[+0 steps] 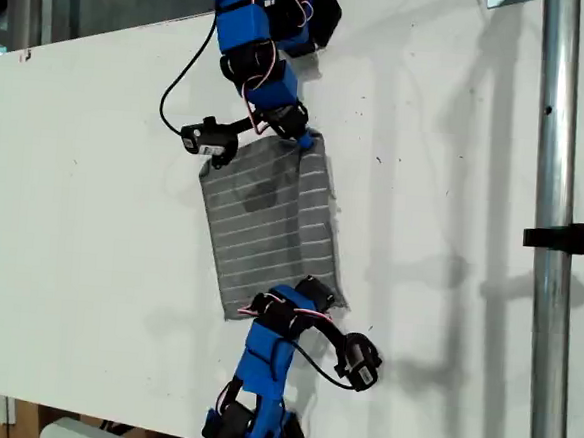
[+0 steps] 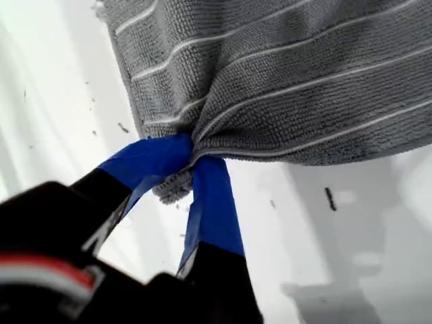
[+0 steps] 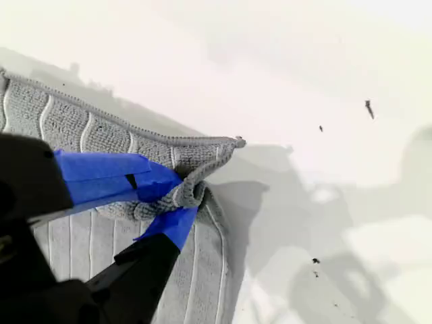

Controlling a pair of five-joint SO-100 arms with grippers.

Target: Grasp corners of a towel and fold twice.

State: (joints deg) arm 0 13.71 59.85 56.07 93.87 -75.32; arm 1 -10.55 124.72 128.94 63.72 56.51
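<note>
Both grippers are on the towel [image 1: 272, 218] now!
My first gripper [image 2: 191, 162] pinches one corner — my second gripper [image 3: 181, 199] is clamped on another, cloth bunched between its jaws.

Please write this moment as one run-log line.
towel: on table | my first gripper: shut on corner | my second gripper: shut on corner

My second gripper [image 3: 177, 202], with blue-taped fingers [image 3: 108, 177] on a black body, is pinched on a bunched fold of the grey, white-striped soft towel [image 3: 74, 121] just beside one pointed corner [image 3: 233, 143]. The cloth lies on the white table [image 3: 304, 74], which carries a few dark specks and soft shadows.
</note>
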